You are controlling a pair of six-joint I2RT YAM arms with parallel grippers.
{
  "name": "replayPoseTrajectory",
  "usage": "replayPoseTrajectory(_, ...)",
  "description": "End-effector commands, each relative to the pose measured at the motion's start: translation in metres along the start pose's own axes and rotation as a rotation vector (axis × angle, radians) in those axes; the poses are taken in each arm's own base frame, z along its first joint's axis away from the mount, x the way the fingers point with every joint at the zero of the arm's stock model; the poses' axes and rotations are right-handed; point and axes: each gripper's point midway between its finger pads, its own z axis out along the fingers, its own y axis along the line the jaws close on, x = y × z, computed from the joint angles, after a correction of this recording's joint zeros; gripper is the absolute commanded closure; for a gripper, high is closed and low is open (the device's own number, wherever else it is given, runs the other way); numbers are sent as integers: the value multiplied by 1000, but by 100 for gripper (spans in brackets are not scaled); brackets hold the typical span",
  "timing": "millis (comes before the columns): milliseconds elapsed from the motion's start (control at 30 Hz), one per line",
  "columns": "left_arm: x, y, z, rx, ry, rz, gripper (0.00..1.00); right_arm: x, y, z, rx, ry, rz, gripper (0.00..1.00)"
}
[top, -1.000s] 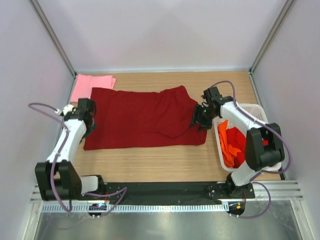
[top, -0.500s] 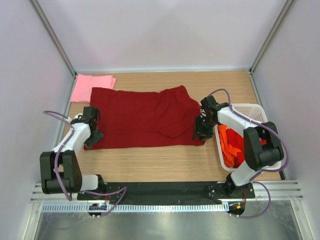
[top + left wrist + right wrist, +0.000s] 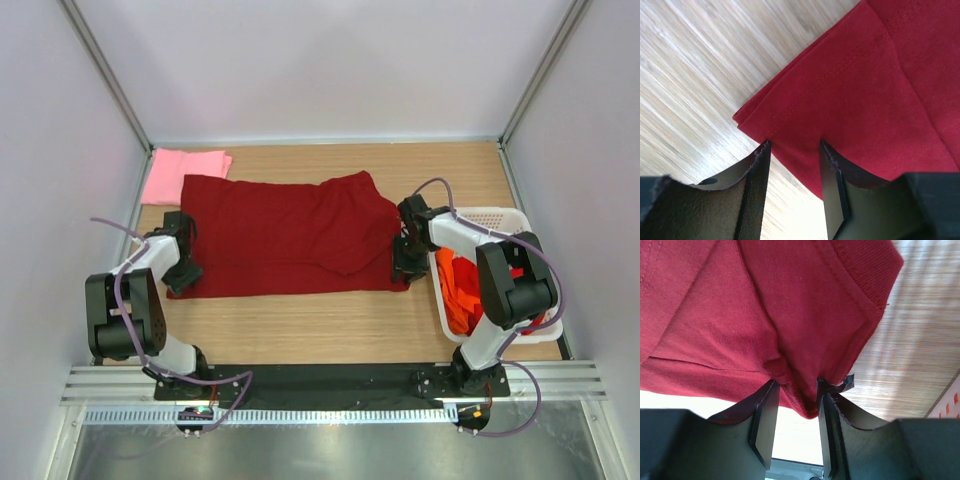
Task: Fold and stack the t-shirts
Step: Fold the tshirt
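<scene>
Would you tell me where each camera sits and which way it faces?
Top external: above and behind the left arm and right arm, looking down on the table, maroon shirt, pink shirt and basket; both arms show.
Left wrist: on the left arm, facing down at the shirt's near left corner; only its fingers show, cloth between them.
Right wrist: on the right arm, facing the shirt's near right corner; only its fingers show, cloth bunched between them.
Shared: all three see the maroon shirt.

maroon t-shirt (image 3: 290, 235) lies partly folded, pink t-shirt (image 3: 185, 170) flat at far-left corner.
</scene>
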Motion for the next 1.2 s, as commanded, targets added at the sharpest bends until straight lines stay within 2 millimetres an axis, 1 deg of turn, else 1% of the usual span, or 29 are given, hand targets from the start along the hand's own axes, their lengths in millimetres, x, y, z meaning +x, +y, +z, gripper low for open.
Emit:
replayPoseTrajectory(0,-16,1,-3,-18,-32,-9,56,-6,-1,-6,18,-39,-19,57)
replayPoseTrajectory(67,-21,3,-16,-3,-47,-33,55,-3,6,-13,-18,-53,-21,53)
replayPoseTrajectory(100,-22,3,-21,5,-50,-41,52,-2,10,-15,-37,-51,-17,52)
replayPoseTrajectory(167,-23,7,-34,12,-56,-56,48,3,15,-16,-62,-37,-16,48)
replayPoseTrajectory(200,-27,9,-43,27,-78,-76,44,5,15,-16,-66,-31,-16,47)
replayPoseTrajectory(267,-28,15,-53,25,-85,-85,37,7,19,-15,-84,-26,-19,47)
replayPoseTrajectory(300,-29,19,-60,29,-97,-97,35,8,20,-14,-85,-19,-22,48)
replayPoseTrajectory(367,-32,23,-68,33,-117,-113,32,10,20,-11,-87,-5,-19,53)
replayPoseTrajectory(467,-37,37,-80,2,-165,-136,30,16,20,-7,-91,17,-21,56)
replayPoseTrajectory(567,-47,53,-89,-34,-226,-140,27,22,17,-6,-85,24,-29,60)
replayPoseTrajectory(600,-52,59,-92,-48,-234,-152,26,23,16,-6,-82,28,-29,65)
replayPoseTrajectory(633,-54,65,-92,-64,-235,-146,26,25,15,-6,-79,32,-29,68)
replayPoseTrajectory(667,-55,67,-93,-71,-233,-149,26,30,13,-4,-70,45,-30,74)
replayPoseTrajectory(700,-56,69,-92,-73,-226,-159,27,32,12,-4,-70,48,-25,82)
replayPoseTrajectory(733,-59,70,-93,-67,-228,-175,27,35,9,-3,-60,52,-27,88)
replayPoseTrajectory(767,-58,66,-92,-45,-216,-176,28,42,4,-3,-45,67,-18,91)
replayPoseTrajectory(833,-59,56,-91,-6,-200,-182,30,51,-2,-5,-27,68,-8,92)
replayPoseTrajectory(900,-62,45,-88,28,-187,-179,33,48,-2,-10,-24,42,-8,92)
replayPoseTrajectory(933,-60,39,-87,57,-170,-173,35,40,-3,-18,-7,10,-8,90)
replayPoseTrajectory(967,-60,36,-86,65,-166,-168,36,35,-4,-21,6,-3,-6,88)
replayPoseTrajectory(1000,-60,33,-84,75,-156,-158,36,30,-4,-26,16,-14,-8,82)
replayPoseTrajectory(1033,-60,29,-83,89,-150,-146,36,27,-4,-31,26,-22,-9,70)
replayPoseTrajectory(1067,-60,26,-82,101,-145,-132,37,13,0,-40,27,-64,-12,63)
replayPoseTrajectory(1133,-62,19,-77,123,-141,-101,37,2,6,-51,12,-96,-18,57)
replayPoseTrajectory(1167,-61,18,-73,114,-127,-93,36,-6,14,-57,-16,-112,-16,47)
